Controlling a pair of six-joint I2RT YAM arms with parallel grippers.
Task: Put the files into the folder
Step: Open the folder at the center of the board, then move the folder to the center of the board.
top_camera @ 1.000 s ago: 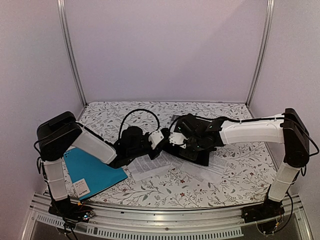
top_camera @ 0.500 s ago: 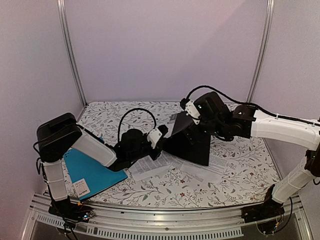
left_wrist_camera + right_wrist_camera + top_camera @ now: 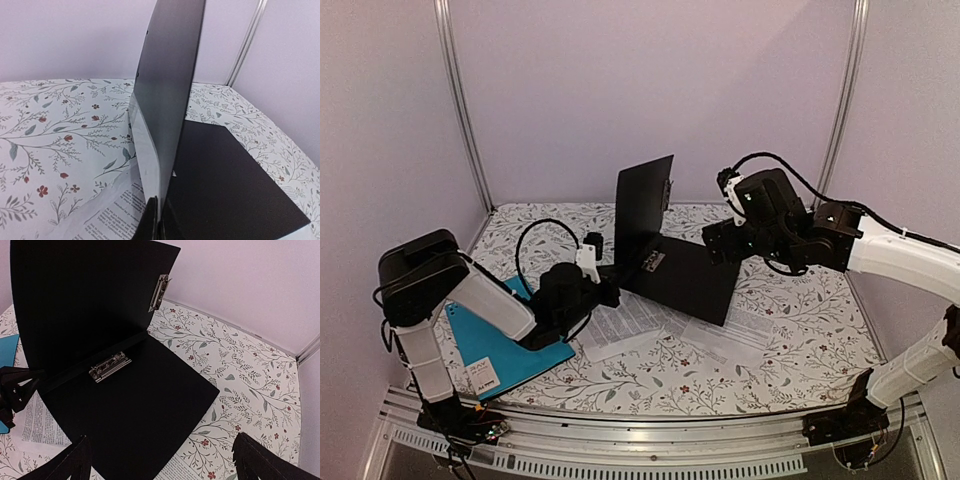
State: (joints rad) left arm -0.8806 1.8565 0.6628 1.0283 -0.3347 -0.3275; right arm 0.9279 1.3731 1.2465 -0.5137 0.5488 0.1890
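The black folder (image 3: 685,285) lies open, its cover (image 3: 645,210) standing upright. My left gripper (image 3: 607,291) is shut on the cover's lower edge by the spine; in the left wrist view the jaws (image 3: 158,220) pinch that thin edge of the folder (image 3: 170,75). My right gripper (image 3: 718,240) hangs open above the folder's right side, holding nothing. In the right wrist view its gripper (image 3: 165,465) spreads wide over the flat half of the folder (image 3: 150,400), below the silver clip (image 3: 110,366). The files (image 3: 625,330) lie on the table in front of the folder, with more sheets (image 3: 732,335) to the right.
A teal-blue folder (image 3: 505,345) lies at the front left beside the left arm. The table has a floral cloth (image 3: 790,345) and is walled in by pale panels with metal posts (image 3: 460,110) at the back corners.
The folder's cover has swung up from low to upright. My right gripper has opened, let go of it and drawn back up to the right. The left gripper has shifted left, pinching tighter.
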